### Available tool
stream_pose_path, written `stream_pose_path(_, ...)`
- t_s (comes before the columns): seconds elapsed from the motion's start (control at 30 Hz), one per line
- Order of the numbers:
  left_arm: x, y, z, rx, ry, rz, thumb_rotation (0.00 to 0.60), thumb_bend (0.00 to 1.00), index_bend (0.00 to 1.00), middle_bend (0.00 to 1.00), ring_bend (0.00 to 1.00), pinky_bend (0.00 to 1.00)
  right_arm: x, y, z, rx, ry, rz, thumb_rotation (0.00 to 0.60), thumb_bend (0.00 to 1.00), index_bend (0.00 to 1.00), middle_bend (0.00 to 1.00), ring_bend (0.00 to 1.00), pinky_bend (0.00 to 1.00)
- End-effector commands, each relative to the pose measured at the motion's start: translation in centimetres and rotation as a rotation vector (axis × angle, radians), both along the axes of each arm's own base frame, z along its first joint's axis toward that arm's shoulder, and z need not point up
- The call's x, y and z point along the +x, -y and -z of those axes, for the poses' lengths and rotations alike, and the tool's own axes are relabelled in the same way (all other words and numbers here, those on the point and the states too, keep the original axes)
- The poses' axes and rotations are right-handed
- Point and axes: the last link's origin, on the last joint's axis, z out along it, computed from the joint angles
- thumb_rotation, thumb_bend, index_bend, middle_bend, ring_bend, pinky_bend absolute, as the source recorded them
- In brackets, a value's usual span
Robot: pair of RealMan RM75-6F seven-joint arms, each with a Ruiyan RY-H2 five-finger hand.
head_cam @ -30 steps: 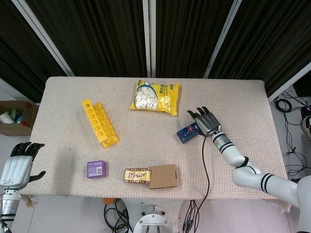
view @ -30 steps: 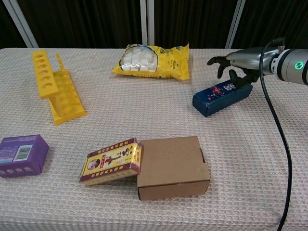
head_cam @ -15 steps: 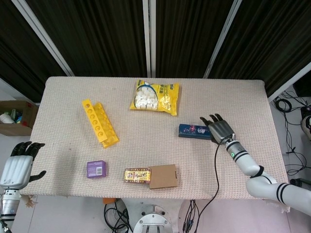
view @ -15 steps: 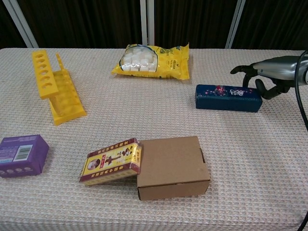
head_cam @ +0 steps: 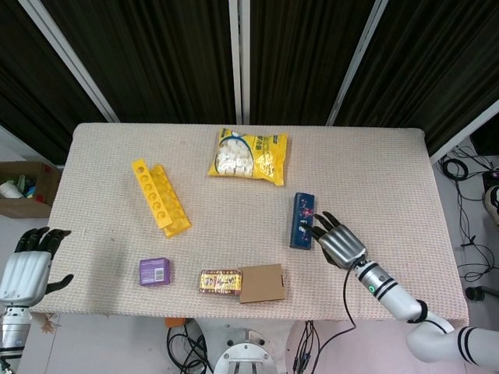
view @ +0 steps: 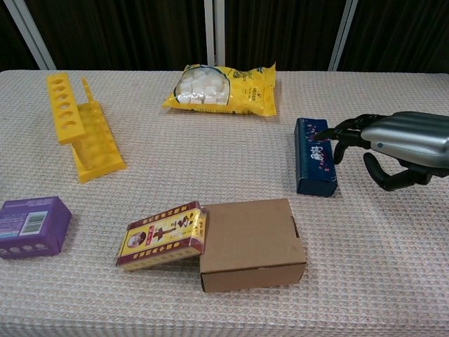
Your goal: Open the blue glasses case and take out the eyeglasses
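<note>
Right hand point(head_cam: 337, 242): fingers spread, tips touching the case's right side, holding nothing.
Left hand point(head_cam: 30, 265): idle and spread, lower left, off the table.
Blue glasses case point(head_cam: 302, 220): closed, flat, right of centre.
Advice: steady the case, then lift the lid at its seam.

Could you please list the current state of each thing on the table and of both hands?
blue glasses case: closed, lying flat
right hand: fingers spread, fingertips at the case's side
left hand: holds nothing, off the table's edge
yellow rack: standing upright
sugar cube bag: sealed, flat
brown cardboard box: closed
red box: leaning on the cardboard box
purple box: closed
</note>
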Motion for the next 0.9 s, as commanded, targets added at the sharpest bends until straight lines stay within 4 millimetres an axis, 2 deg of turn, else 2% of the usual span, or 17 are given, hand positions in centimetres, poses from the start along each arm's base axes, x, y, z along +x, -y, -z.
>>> stream_pose_path(0.03, -0.1, 0.1, -0.1, 0.004, -0.001, -0.006, 0.6, 0.0, 0.2, 0.21, 0.13, 0.14, 1.5, 0.4, -1.4, -0.038, 0.029, -0.042, 0.6, 0.92, 0.0, 0.29, 0.0, 0.0)
stream_pose_path(0.17, 0.0, 0.1, 0.0, 0.006, 0.004, -0.003, 0.6, 0.0, 0.2, 0.21, 0.13, 0.14, 3.6, 2.1, -1.3, -0.039, 0.016, -0.083, 0.6, 0.93, 0.0, 0.29, 0.0, 0.0)
stream_pose_path(0.3, 0.3, 0.1, 0.3, -0.002, 0.004, 0.006, 0.6, 0.0, 0.2, 0.21, 0.13, 0.14, 5.4, 4.4, 1.3, 0.008, -0.057, -0.105, 0.6, 0.93, 0.0, 0.28, 0.0, 0.0)
stream_pose_path(0.43, 0.2, 0.2, 0.2, -0.001, 0.002, -0.005, 0.6, 0.0, 0.2, 0.21, 0.13, 0.14, 6.2, 6.4, 3.8, 0.031, -0.11, -0.099, 0.6, 0.94, 0.0, 0.28, 0.0, 0.0)
stream_pose_path(0.57, -0.1, 0.4, 0.1, 0.001, 0.002, -0.019, 0.6, 0.0, 0.2, 0.21, 0.13, 0.14, 6.6, 7.8, 5.2, 0.035, -0.11, -0.06, 0.6, 0.95, 0.0, 0.28, 0.0, 0.0)
stream_pose_path(0.73, -0.2, 0.4, 0.0, 0.003, 0.002, -0.02, 0.6, 0.0, 0.2, 0.21, 0.13, 0.14, 5.8, 8.9, 4.8, 0.013, -0.136, -0.016, 0.6, 0.95, 0.0, 0.32, 0.0, 0.0)
stream_pose_path(0.9, -0.2, 0.5, 0.1, -0.001, 0.01, -0.02, 0.6, 0.0, 0.2, 0.21, 0.13, 0.14, 3.5, 9.5, 2.7, -0.031, -0.168, 0.059, 0.6, 0.95, 0.0, 0.35, 0.0, 0.0)
